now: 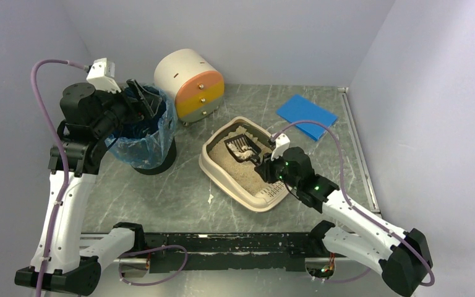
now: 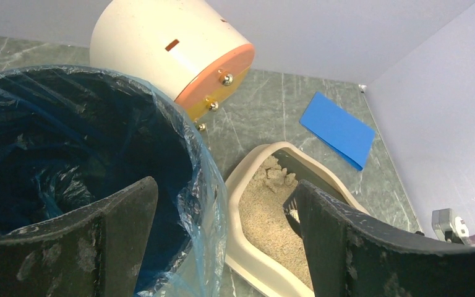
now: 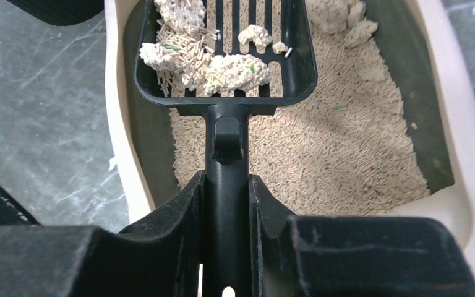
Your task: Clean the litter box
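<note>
The litter box [image 1: 209, 162] is sitting on the grey marbled table [image 1: 161, 204], right of centre and angled, with the black bin [image 1: 151, 162] to its left, the white drawer unit [image 1: 182, 74] behind it and a flat blue sheet [image 1: 307, 116] lying apart to its right; tan pellet litter [image 3: 321, 154] is covering most of its floor, with the dark bottom showing along the sides. The right gripper [image 3: 227, 185] is reaching over the near end of the box and clamping the handle of a black slotted scoop [image 3: 226, 117], its fingers [image 3: 182, 204] pressing on both sides of the handle; the scoop's basket is sitting over the litter toward the far end and is carrying pale clumps [image 3: 222, 71] mixed with loose pellets; more clumps [image 3: 337, 15] are lying in the far corner. The left gripper [image 2: 219, 198] is hanging over the rim of the bin with its blue plastic liner [image 2: 68, 154], its jaws standing wide apart, released; the drawer unit's orange front [image 2: 219, 65] is facing the box.
</note>
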### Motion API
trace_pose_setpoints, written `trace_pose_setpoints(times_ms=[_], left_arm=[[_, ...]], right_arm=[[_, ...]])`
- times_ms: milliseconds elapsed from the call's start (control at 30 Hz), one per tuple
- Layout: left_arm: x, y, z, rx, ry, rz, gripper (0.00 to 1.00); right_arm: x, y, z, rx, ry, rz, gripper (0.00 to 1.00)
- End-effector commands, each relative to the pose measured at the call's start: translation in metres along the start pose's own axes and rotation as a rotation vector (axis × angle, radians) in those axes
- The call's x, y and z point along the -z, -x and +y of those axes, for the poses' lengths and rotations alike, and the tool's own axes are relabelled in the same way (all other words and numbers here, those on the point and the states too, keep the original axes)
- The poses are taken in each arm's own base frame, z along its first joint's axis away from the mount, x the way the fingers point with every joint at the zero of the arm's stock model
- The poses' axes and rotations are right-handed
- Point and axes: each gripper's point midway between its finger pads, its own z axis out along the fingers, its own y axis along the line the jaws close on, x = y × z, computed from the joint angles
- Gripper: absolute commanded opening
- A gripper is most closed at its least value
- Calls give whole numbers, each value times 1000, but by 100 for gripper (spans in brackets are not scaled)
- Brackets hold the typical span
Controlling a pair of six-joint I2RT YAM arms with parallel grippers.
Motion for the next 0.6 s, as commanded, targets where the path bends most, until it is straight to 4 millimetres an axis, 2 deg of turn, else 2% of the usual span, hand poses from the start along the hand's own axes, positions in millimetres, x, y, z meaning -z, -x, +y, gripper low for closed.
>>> trace_pose_setpoints(times_ms=[0,167,367,567], left_arm=[[5,6,-9,-5,-28,-4,87],[4,5,-9,-4,-27,-5,86],[3,1,-8,-1,-28,2,86],[4,-1,-6,-1,-26,2,86]], right_arm=[[4,9,9,-146,22,30,0],[5,4,3,-184,-28,90,0],[4,9,-3,-208,-70,84,0],[-1,13,-6,-143,-68,66,0]])
